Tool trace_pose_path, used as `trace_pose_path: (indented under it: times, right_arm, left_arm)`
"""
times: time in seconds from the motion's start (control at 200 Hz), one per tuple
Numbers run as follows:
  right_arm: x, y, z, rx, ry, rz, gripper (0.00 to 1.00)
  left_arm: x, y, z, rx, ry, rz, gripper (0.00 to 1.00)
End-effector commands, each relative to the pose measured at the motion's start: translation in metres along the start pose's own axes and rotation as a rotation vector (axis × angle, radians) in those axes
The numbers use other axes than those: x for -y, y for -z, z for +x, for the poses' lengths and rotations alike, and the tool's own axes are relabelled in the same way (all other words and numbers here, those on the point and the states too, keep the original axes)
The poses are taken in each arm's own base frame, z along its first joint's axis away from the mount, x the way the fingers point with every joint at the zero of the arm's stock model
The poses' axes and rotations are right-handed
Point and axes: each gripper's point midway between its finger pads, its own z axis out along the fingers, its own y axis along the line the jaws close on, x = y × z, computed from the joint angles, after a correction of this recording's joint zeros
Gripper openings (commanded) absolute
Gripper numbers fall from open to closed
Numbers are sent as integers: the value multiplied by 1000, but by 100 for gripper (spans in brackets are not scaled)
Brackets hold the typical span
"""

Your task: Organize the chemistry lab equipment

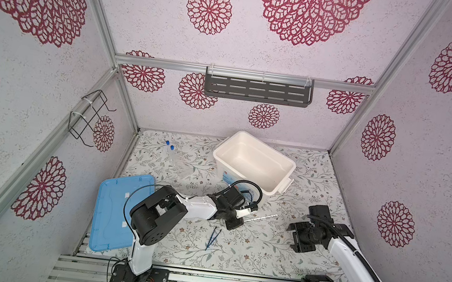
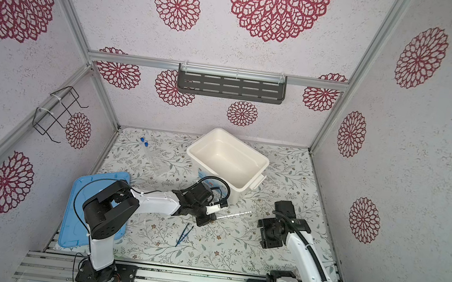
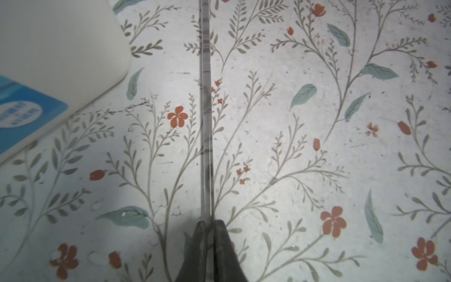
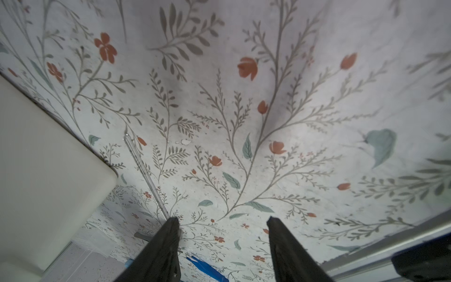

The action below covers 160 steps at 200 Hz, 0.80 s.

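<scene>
White is all that is registered of the thin rod (image 1: 260, 218) in both top views. In the left wrist view it is resolved as a clear shaft (image 3: 206, 122) w/ dark graduation bands.

One end of the rod is clamped between the fingertips of the left gripper (image 3: 210, 224), jaws clenched tight on it. This grip is hidden under the wrist in the top views. Whether the rod is lifted clear of the floral mat (image 1: 263, 254) cannot be determined.

Rod location: just in front of the near corner of the white tub (image 1: 251, 162). Its free end is pointed toward the right gripper (image 4: 223, 225), near it but not touching.

The right gripper's jaws are spread w/ nothing between them. This is shown plainly in both top views and in the right wrist view, where the rod (image 4: 146, 175) is seen beyond one fingertip, beside the tub wall.

Outside the left wrist view, shown in both top views:
- dark blue tweezers (image 1: 213, 238), lying on the mat between the two arms;
- two clear tubes w/ blue caps (image 1: 171, 152), side by side near the back-left corner, apart from the tub;
- light-blue lid (image 1: 110, 212), flat at the left edge, partly hidden behind the left arm.
</scene>
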Motion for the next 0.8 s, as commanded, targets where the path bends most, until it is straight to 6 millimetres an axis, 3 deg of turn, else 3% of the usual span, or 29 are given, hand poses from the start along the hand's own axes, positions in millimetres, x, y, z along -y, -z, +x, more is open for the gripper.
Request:
trace_pose_path:
  times: [0.0, 0.295, 0.796]
  right_arm:
    - [-10, -11, 12, -47, -145, 7, 61]
    - [-52, -28, 22, -22, -221, -35, 57]
    - [-53, -57, 19, 38, -207, 97, 46]
  left_arm:
    - [15, 4, 2, 21, -26, 49, 9]
    - [26, -5, -15, 54, -98, 128, 9]
    - [27, 1, -22, 94, -97, 109, 21]
